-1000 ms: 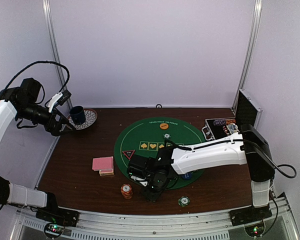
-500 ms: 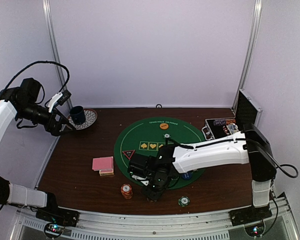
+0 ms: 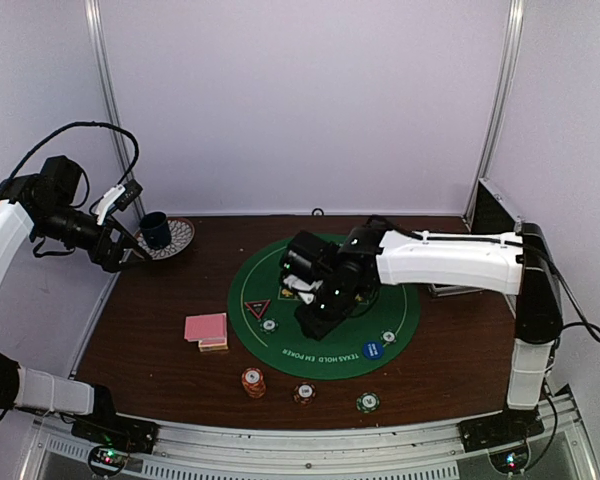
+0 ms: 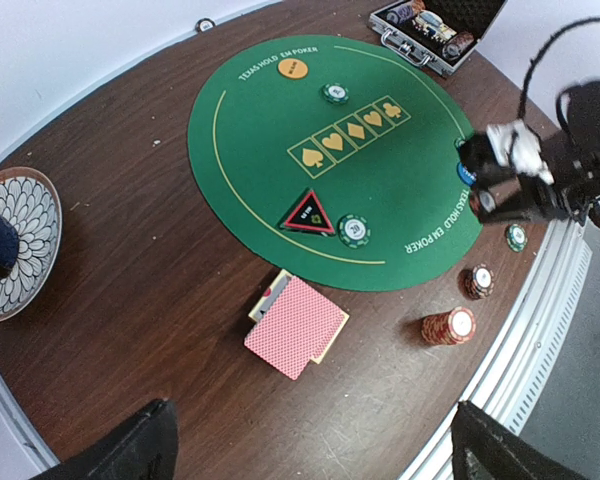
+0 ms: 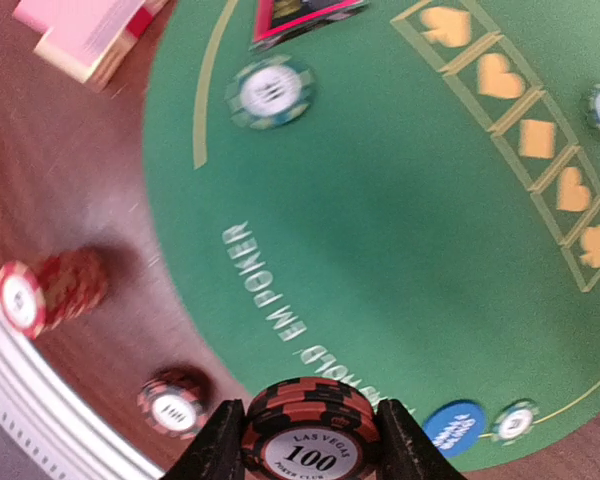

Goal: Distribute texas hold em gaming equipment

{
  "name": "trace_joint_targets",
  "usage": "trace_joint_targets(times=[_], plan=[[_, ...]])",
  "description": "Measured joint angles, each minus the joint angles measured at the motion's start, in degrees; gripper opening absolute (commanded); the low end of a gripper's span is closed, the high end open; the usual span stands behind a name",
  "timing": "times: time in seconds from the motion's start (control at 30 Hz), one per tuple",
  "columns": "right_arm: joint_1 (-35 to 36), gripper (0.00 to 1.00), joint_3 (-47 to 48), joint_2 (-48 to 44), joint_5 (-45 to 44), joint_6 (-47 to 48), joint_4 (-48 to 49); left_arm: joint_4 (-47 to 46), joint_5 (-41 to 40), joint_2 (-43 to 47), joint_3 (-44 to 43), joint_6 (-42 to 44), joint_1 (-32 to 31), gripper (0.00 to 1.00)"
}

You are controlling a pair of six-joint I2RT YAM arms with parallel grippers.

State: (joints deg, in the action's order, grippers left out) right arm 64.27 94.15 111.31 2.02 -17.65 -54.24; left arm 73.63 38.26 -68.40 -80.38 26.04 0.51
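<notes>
My right gripper [image 5: 310, 440] is shut on a short stack of red-and-black poker chips [image 5: 312, 412] marked 100. It hangs over the near part of the round green mat [image 3: 380, 285]. On the mat lie a red triangle [image 4: 310, 212], a green chip [image 4: 354, 230], an orange disc [image 4: 296, 69] and a blue disc [image 3: 372, 350]. The pink-backed playing cards [image 4: 297, 325] lie on the wood left of the mat. My left gripper [image 3: 128, 254] stays open, high at the far left, with nothing between its fingers [image 4: 130, 450].
An orange chip stack [image 3: 252, 380], a red-and-black stack [image 3: 304, 393] and a green chip [image 3: 368, 402] stand on the wood near the front edge. The open chip case [image 4: 435, 30] sits at the back right. A dark cup on a patterned plate [image 3: 178, 238] is at the back left.
The right gripper closed a little on chips at the table's front, then rose and swung back over the mat. A red-and-black stack now shows where it was. The left arm stayed put.
</notes>
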Motion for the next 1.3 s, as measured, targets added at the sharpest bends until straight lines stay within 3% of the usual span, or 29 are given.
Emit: trace_joint_targets(times=[0.23, 0.5, 0.77, 1.17, 1.3], plan=[[-17.68, 0.39, 7.28, 1.64, -4.92, 1.92, -0.13, 0.00, 0.00, 0.02, 0.00, 0.00, 0.00, 0.98], [-28.33, 0.39, 24.79, 17.46, -7.72, 4.33, -0.07, 0.04, 0.00, 0.00, 0.00, 0.02, 0.00, 0.98], [-32.89, 0.40, 34.03, 29.75, -7.58, 4.50, -2.01, 0.04, -0.24, 0.00, 0.00, 0.24, 0.00, 0.98], [-33.75, 0.42, 36.33, 33.48, -3.78, 4.13, -2.78, 0.04, -0.96, -0.02, 0.02, 0.48, 0.00, 0.98], [-33.75, 0.57, 36.26, 33.48, -3.06, 4.00, -2.60, 0.04, -1.01, -0.02, 0.02, 0.50, 0.00, 0.98]])
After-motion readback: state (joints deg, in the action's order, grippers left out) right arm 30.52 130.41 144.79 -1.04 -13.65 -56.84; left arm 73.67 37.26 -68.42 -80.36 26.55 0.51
